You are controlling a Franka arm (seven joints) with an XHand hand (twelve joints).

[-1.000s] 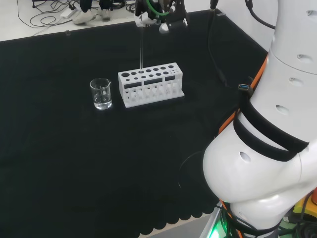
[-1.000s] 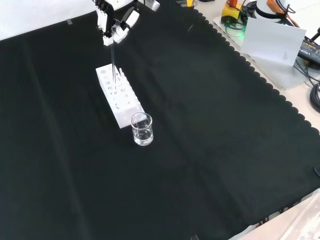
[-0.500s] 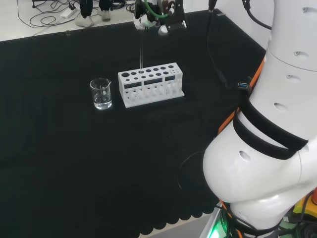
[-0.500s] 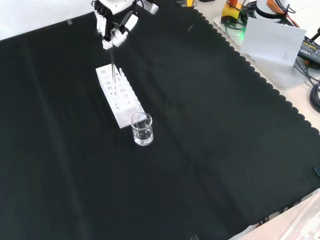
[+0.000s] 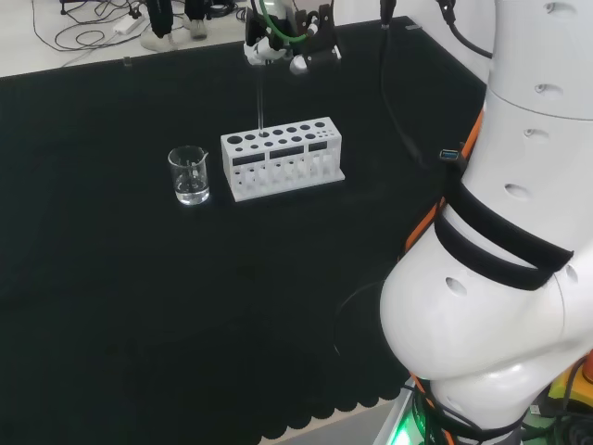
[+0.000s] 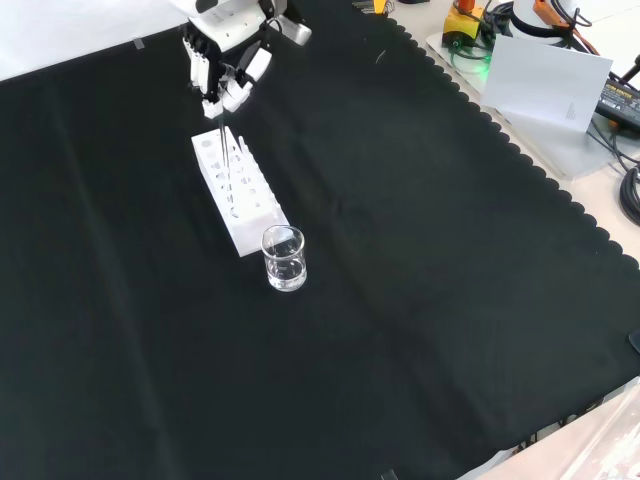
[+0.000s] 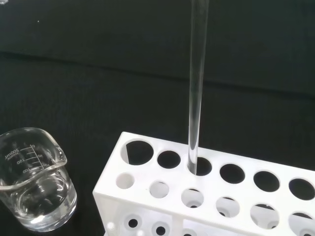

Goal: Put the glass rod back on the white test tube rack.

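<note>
The white test tube rack point(image 5: 282, 158) point(image 6: 238, 188) point(image 7: 216, 196) stands on the black cloth. A thin clear glass rod point(image 5: 260, 107) point(image 6: 226, 140) point(image 7: 197, 88) hangs upright, its lower end inside a hole in the rack's back row, as the wrist view shows. My hand point(image 5: 274, 42) point(image 6: 224, 70) is above the rack, fingers curled round the rod's top end.
A small clear beaker point(image 5: 189, 175) point(image 6: 284, 259) point(image 7: 34, 179) with a little liquid stands beside one end of the rack. Cables and equipment point(image 6: 540, 50) lie beyond the cloth's scalloped edge. The arm's white links point(image 5: 500, 232) fill the right of the head view.
My hand has shifted slightly to the left in the head view and come down a little, taking the rod with it; the rod's tip now sits in a rack hole.
</note>
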